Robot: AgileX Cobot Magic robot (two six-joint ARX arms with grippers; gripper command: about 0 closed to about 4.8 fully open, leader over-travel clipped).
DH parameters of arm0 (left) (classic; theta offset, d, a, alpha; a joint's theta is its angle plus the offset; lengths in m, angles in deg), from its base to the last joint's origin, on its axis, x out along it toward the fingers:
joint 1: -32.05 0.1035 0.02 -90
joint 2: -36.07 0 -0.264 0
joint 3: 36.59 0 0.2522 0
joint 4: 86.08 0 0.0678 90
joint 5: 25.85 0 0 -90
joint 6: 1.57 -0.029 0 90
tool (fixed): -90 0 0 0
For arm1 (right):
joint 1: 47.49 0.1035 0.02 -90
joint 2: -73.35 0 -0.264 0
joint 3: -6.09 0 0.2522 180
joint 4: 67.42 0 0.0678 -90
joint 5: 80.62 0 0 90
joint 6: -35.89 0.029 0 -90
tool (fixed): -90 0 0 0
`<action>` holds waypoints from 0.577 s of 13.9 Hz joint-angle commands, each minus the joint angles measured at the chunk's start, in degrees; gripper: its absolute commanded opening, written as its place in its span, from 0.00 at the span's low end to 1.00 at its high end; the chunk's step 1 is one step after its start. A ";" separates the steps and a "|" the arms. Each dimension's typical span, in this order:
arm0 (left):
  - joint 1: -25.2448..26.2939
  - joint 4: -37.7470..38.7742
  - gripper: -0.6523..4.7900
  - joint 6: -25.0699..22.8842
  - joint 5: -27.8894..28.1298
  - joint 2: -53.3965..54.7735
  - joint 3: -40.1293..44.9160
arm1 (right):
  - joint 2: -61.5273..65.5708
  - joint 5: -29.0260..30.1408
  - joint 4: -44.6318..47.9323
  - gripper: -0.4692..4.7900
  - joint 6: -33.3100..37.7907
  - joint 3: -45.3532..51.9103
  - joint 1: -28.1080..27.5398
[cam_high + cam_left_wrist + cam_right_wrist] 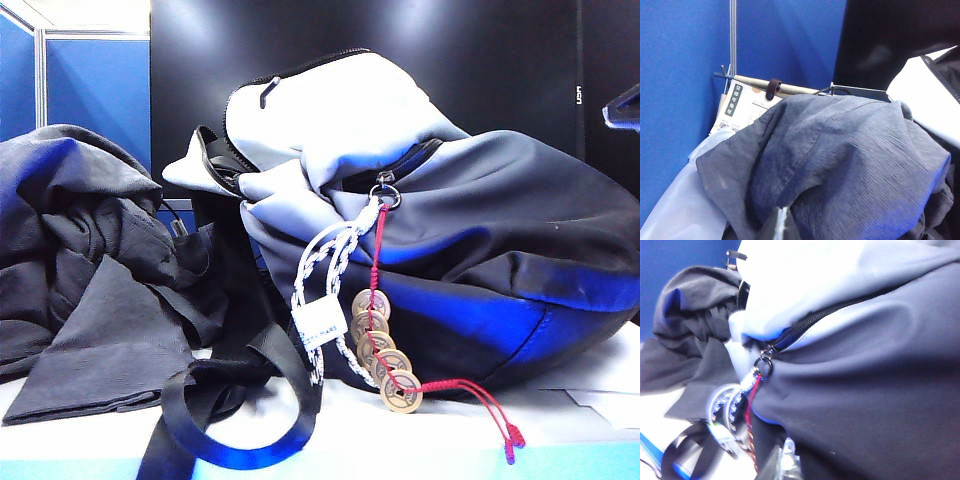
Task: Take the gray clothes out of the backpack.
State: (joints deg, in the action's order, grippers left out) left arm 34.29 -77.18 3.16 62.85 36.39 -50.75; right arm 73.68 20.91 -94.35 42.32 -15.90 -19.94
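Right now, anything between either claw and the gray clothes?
Nothing visible for the left claw: shut, its tip sits directly over the gray clothes, which lie heaped on the table beside the backpack. The right claw, also shut, faces the backpack's dark side, so the bag lies between it and the clothes.

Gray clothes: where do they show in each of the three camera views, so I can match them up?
Exterior view: the gray clothes lie heaped on the table, left of the backpack.
Left wrist view: gray clothes fill the lower middle, close to the camera.
Right wrist view: gray clothes bunch beside the backpack.
Shared landmark: the backpack's pale gray top panel, also seen at.
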 commanded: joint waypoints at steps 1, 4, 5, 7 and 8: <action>0.00 -0.09 0.11 0.17 0.00 -0.13 -0.02 | 0.00 -13.38 0.07 0.08 -11.43 1.62 -1.36; 0.00 -0.07 0.11 0.17 0.02 -0.13 -0.02 | 0.00 -25.75 9.94 0.08 -9.46 6.80 -10.73; 0.00 -0.02 0.11 0.15 0.02 -0.13 -0.02 | 0.04 -23.67 11.58 0.08 -9.29 8.20 -15.91; 0.00 0.07 0.11 0.17 0.02 -0.13 -0.02 | 0.04 -20.55 11.54 0.08 -9.29 8.20 -21.14; 0.00 0.07 0.11 0.17 0.00 -0.13 -0.02 | 0.02 -18.16 11.54 0.08 -9.27 8.20 -23.47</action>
State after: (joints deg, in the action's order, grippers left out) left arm 34.27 -76.77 3.16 62.85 36.39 -50.75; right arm 73.71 0.74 -83.79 32.86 -8.14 -42.37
